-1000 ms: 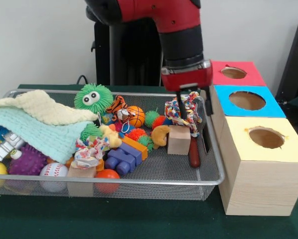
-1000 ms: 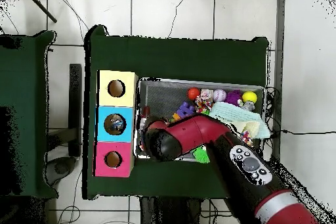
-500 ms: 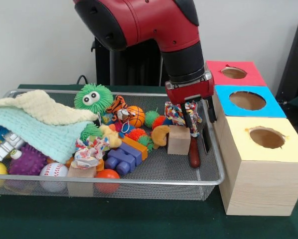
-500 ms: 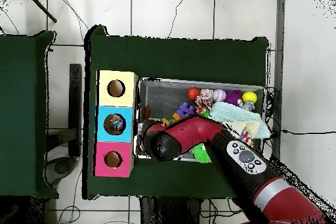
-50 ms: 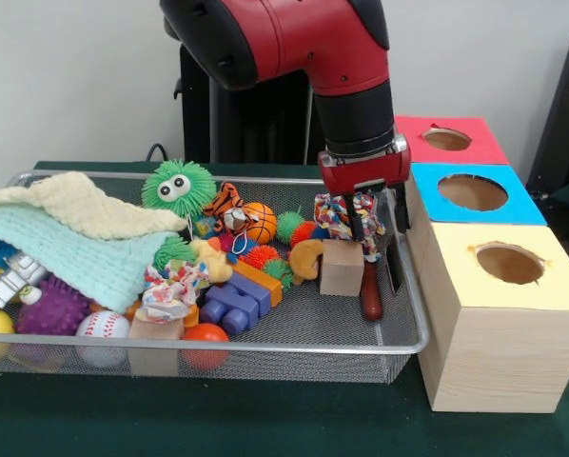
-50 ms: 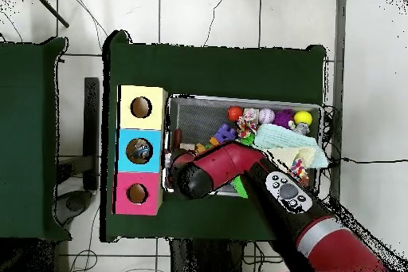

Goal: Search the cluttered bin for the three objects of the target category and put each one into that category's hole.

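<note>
Rope toy [image 5: 346,214], knotted and multicoloured, lies beneath the tool's [image 5: 368,231] open fingers, just behind the wooden block [image 5: 342,267] at the wire bin's [image 5: 265,345] right end. Its loose tail could snag the bin rim or slip free before reaching the blue box's hole [image 5: 472,191].

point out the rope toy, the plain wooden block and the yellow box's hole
rope toy [image 5: 334,215], front view, on its knotted left part beside the gripper.
plain wooden block [image 5: 342,268], front view, on its front face.
yellow box's hole [image 5: 509,263], front view, on the hole's middle.
</note>
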`<state>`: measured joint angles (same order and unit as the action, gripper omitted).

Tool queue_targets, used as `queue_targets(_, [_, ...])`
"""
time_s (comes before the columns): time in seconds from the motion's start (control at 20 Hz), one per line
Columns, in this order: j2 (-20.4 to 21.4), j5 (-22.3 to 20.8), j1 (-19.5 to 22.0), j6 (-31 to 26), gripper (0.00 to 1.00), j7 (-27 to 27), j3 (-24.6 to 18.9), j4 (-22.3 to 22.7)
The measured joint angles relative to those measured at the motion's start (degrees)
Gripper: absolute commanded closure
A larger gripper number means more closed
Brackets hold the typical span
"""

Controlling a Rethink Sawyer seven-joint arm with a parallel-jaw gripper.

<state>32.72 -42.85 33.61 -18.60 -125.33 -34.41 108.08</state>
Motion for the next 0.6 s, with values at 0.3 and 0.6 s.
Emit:
queue_targets(0.3, [0.2, 0.0, -3.0, 0.0, 0.00, 0.0, 3.1, -0.7])
queue_targets(0.6, [2.2, 2.0, -11.0, 0.4, 0.00, -0.2, 10.5, -2.7])
